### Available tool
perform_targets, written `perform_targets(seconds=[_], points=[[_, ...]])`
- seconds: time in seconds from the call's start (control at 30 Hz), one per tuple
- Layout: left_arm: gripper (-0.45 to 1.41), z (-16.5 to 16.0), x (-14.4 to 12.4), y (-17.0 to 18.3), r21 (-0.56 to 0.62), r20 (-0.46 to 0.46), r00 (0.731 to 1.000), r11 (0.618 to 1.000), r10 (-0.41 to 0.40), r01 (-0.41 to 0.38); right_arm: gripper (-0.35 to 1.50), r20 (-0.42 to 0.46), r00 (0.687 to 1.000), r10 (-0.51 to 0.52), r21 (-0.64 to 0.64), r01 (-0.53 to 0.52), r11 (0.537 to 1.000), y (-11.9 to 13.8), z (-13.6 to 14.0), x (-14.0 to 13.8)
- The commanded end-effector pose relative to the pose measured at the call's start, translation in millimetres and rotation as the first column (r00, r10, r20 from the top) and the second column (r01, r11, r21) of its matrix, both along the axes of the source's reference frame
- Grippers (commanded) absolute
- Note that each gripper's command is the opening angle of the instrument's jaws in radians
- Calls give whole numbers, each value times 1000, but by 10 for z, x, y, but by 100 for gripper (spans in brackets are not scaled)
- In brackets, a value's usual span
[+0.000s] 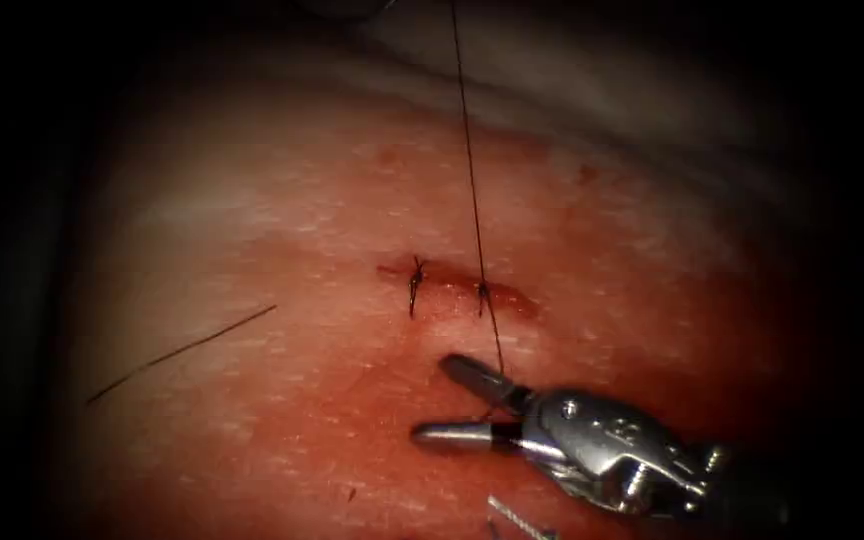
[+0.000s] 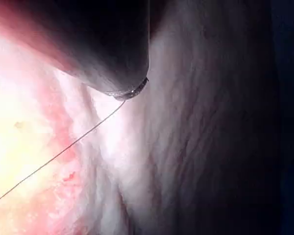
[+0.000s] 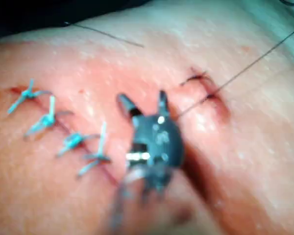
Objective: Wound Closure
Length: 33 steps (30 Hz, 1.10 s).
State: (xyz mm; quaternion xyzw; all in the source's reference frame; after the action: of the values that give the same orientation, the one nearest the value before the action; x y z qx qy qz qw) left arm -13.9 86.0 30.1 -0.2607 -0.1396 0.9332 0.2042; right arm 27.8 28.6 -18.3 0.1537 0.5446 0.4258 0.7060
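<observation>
The short cut (image 1: pixel 457 285) in the tissue (image 1: pixel 252 230) carries a tied knot (image 1: pixel 416 278) at its left end and a second stitch (image 1: pixel 482 294) near its right end. A dark thread (image 1: pixel 469 150) rises taut from that stitch to the top edge, and another length runs down from it to my right tool (image 1: pixel 430 398). That tool's jaws stand open just below the cut, with the thread passing near their hinge. In the right wrist view the right tool (image 3: pixel 142 98) gapes beside the cut (image 3: pixel 206 93). My left tool (image 2: pixel 132 90) is shut on the thread (image 2: pixel 63 149), which leaves its tip taut.
A loose cut piece of thread (image 1: pixel 182 350) lies on the tissue left of the cut. A row of several pale blue stitches (image 3: pixel 63 129) closes another cut beside the right tool; one of their ends (image 1: pixel 517 518) shows at the bottom edge. Red fluid stains the tissue around the wound.
</observation>
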Motion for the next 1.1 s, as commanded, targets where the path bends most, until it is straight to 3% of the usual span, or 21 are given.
perform_targets(seconds=[0.03,0.17,0.2,0.33,0.5,0.63,0.8,1.1], points=[[-35,-22,-4,-7,12,60,998,1000,-22,21,126,1,1000,-15,-17,15,1000,4,-12,2],[-35,-66,-1,-17,39,122,991,998,-50,46,118,3,1000,-23,-10,23,1000,14,-31,-13],[-35,-92,2,-18,35,141,989,998,-48,43,116,30,1000,1,-5,-1,1000,19,-38,-21],[-35,-139,6,-13,19,162,986,999,-51,49,120,64,997,45,-33,-43,999,28,-39,-31],[-35,-191,7,-16,5,199,979,999,-54,54,123,100,990,99,-47,-95,994,49,-18,-46],[-35,-229,3,-23,13,243,967,998,-70,69,116,103,973,208,71,-216,974,73,17,-70],[-35,-251,-1,-29,10,259,963,997,-73,73,120,23,973,230,202,-230,952,76,49,-57],[-35,-267,-5,-41,5,268,961,998,-65,66,123,4,981,194,227,-190,955,86,71,-9]])
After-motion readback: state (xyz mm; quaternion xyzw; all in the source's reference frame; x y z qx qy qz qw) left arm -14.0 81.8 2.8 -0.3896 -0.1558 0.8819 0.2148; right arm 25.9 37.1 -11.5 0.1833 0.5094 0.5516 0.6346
